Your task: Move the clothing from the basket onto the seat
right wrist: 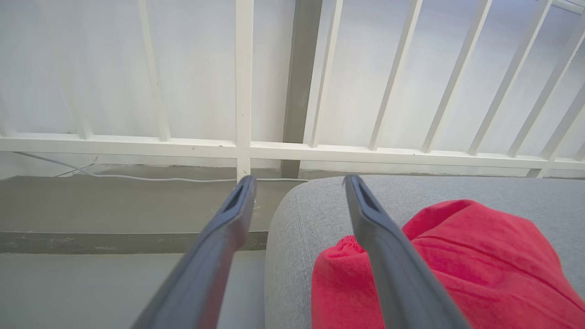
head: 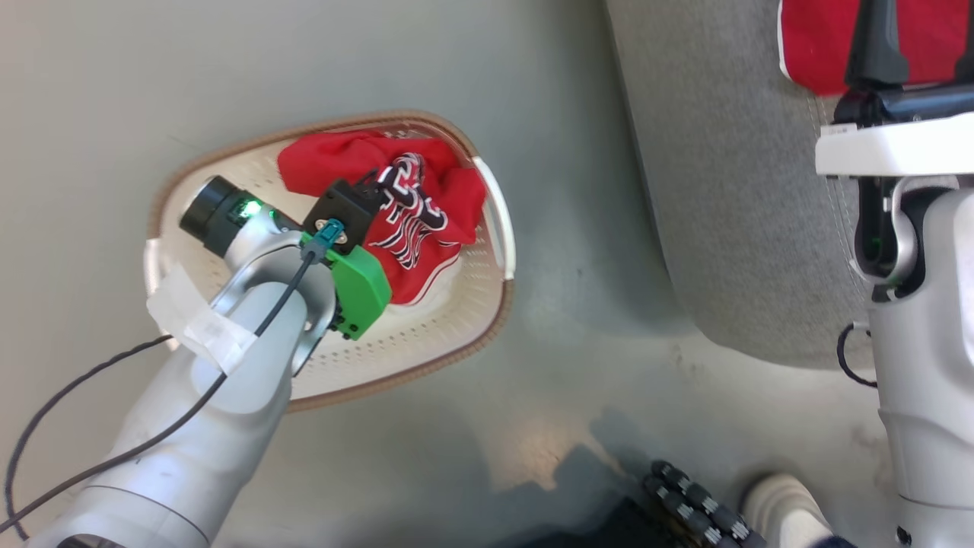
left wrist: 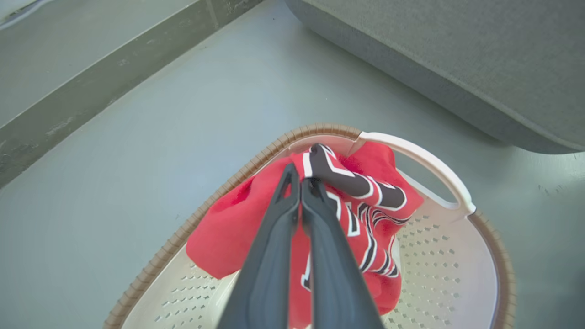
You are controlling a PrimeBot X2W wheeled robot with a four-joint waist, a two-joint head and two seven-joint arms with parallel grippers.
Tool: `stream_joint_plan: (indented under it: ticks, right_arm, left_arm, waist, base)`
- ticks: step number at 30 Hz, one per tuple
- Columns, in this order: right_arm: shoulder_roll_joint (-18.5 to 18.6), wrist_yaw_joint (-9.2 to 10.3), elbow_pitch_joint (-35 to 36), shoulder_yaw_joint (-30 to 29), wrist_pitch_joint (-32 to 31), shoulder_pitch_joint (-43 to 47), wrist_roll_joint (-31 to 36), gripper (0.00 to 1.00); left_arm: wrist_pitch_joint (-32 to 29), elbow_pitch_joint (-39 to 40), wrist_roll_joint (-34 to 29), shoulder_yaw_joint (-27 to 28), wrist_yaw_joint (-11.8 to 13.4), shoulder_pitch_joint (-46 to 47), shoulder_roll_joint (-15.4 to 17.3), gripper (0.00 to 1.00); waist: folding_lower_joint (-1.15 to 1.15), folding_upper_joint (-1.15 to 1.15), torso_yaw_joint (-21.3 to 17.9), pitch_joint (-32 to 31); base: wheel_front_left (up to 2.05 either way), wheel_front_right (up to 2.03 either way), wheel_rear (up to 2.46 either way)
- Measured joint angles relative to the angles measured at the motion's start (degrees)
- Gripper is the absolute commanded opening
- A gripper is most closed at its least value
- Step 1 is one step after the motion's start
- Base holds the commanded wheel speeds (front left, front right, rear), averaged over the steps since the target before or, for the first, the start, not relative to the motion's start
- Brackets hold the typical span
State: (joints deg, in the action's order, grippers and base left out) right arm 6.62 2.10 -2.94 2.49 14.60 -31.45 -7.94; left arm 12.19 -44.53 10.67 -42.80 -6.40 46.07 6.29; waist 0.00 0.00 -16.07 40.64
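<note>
Left end effector [left wrist: 299, 178] pressed together, pinching a raised fold of the jersey [left wrist: 365, 201] inside the basket [head: 487, 335], centre frame. Lift to be made straight up until the hem clears the rim, then carried right to the seat [head: 723, 190]. Right end effector [right wrist: 297, 187] spread, empty, over the plain red garment [right wrist: 457, 265] lying on the seat. Pinch depth hidden by fabric; that garment cut off at frame edge.

Black white-edged lettering on the crumpled jersey [left wrist: 375, 197] cannot be read.
</note>
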Motion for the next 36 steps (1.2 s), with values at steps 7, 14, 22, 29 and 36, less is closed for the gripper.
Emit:
stream_joint_plan:
  ticks: [7, 14, 22, 29, 36]
  right_arm:
    - [0.81, -0.04, -2.25, -1.01, 0.0, 3.26, 0.0, 1.0]
    - [1.13, -0.07, -4.63, -1.96, 0.0, 7.58, 0.0, 1.0]
    - [1.08, -0.74, -6.83, -1.64, 0.0, 11.34, 0.0, 1.0]
    - [0.6, -1.68, -9.02, -0.09, 0.0, 14.73, 0.0, 1.0]
    - [-0.11, -2.77, -11.73, 1.64, -0.01, 19.08, 0.0, 1.0]
  left_arm:
    - [0.86, 2.58, 2.03, 1.35, 0.83, -0.37, -1.31, 0.0]
    - [1.48, 4.49, 3.0, 2.07, 0.88, -0.41, -1.92, 0.0]
    - [1.56, 6.02, 3.88, 2.88, 0.88, -0.7, -2.46, 0.0]
    - [1.7, 6.58, 6.79, 3.93, 0.88, -2.21, -3.31, 0.0]
    - [1.72, 6.88, 8.4, 4.11, 0.87, -4.36, -3.41, 0.0]
  waist:
    - [-0.01, 0.0, 3.15, -5.43]
    - [-0.01, 0.0, 6.41, -11.03]
    - [-0.01, 0.0, 9.92, -17.64]
    - [-0.01, 0.0, 12.36, -23.64]
    - [-0.01, 0.0, 13.99, -29.67]
  base:
    - [0.0, 0.0, 0.0]
    - [0.0, 0.0, 0.0]
    - [0.0, 0.0, 0.0]
    - [0.0, 0.0, 0.0]
    - [0.0, 0.0, 0.0]
